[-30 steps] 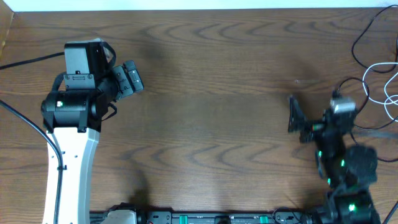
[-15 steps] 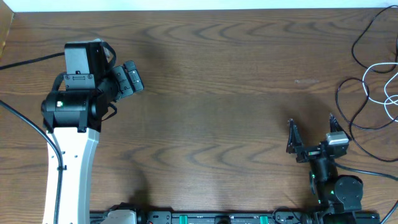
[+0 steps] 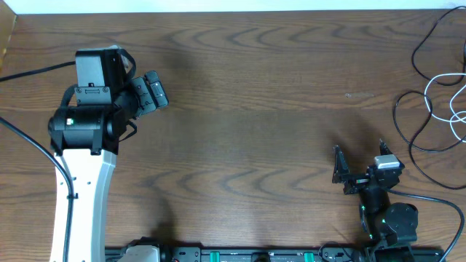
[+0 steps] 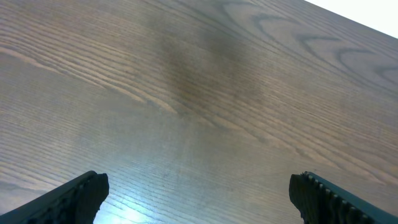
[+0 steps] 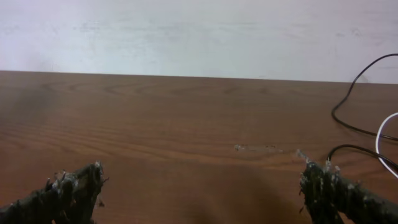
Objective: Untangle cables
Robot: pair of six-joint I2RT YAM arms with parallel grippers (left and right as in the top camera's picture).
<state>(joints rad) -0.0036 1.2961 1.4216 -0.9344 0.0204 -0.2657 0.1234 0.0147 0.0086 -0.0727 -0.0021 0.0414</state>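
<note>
The long black cable (image 3: 405,125) loops at the table's right edge, crossing the shorter white cable (image 3: 445,96) there; both also show at the right of the right wrist view, black cable (image 5: 348,124) and white cable (image 5: 384,134). My right gripper (image 3: 358,160) is open and empty near the front right, to the left of and nearer than the cables. My left gripper (image 3: 151,92) is open and empty at the far left, above bare wood.
The wooden table (image 3: 255,109) has a small pale scuff (image 3: 358,95) near the right. A thick black arm wire (image 3: 29,71) runs off the left edge. The arm bases stand along the front edge.
My right arm has pulled back toward the front edge and away from the cables, its gripper open. The left arm has not moved.
</note>
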